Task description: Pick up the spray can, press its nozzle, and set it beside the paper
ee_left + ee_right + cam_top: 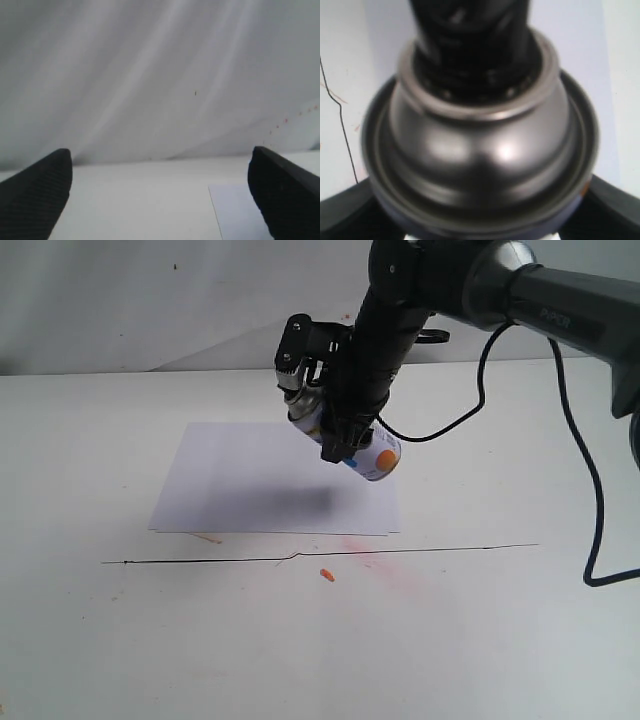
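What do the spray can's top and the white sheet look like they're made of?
On the spray can, the shoulder looks like bare metal: glossy silver, bright highlights. The nozzle seems black plastic, though blurred. The paper looks thin, matte, ordinary paper, lying flat.

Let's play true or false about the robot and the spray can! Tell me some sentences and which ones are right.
1. The right gripper holds the spray can up in the air. True.
2. The spray can stands upright. False: it is tilted, lifted above the paper.
3. The left gripper is holding a cup. False: its fingers are spread apart with nothing between them.
4. A small orange bit lies on the table, off the paper. True.
5. The paper is crumpled into a ball. False: it lies flat on the table.
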Robot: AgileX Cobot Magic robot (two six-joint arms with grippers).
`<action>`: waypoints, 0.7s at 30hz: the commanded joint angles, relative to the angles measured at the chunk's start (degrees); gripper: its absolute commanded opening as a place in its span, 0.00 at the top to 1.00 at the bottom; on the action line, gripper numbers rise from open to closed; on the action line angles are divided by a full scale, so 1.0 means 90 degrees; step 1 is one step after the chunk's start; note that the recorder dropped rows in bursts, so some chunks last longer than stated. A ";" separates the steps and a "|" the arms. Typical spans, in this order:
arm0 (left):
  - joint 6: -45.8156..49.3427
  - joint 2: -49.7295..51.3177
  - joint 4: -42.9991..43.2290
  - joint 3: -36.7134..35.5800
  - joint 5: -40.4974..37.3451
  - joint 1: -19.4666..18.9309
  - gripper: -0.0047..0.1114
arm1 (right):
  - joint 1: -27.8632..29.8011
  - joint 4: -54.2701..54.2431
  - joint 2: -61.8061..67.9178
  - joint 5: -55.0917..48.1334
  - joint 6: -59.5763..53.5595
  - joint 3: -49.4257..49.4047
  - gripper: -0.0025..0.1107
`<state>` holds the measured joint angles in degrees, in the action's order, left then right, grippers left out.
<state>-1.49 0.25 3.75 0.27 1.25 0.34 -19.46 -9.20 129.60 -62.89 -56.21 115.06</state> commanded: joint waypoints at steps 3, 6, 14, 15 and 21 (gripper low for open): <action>-0.1232 -0.0028 -0.0270 -0.0031 0.1423 0.0034 0.20 | 0.0009 0.0141 -0.0063 0.0092 -0.0210 0.0075 0.98; -0.1678 0.0001 -0.0715 0.0227 0.0304 0.0034 0.20 | 0.0036 0.0143 -0.0063 0.0092 -0.0210 0.0075 0.98; -0.1664 0.2941 -0.0715 0.2974 -0.1194 0.0034 0.20 | 0.0035 -0.0284 -0.0063 0.0092 -0.0210 0.0075 0.98; -0.1664 0.3449 -0.0715 0.3318 -0.1414 0.0034 0.20 | 0.0035 -0.0313 -0.0063 0.0092 -0.0210 0.0075 0.98; -0.1611 0.6490 -0.0715 0.5439 -0.3045 0.0034 0.20 | 0.0035 -0.0392 -0.0063 0.0051 -0.0135 0.0075 0.98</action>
<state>-15.84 47.50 -2.25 41.79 -18.79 0.34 -19.38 -11.35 129.60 -62.89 -57.73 115.06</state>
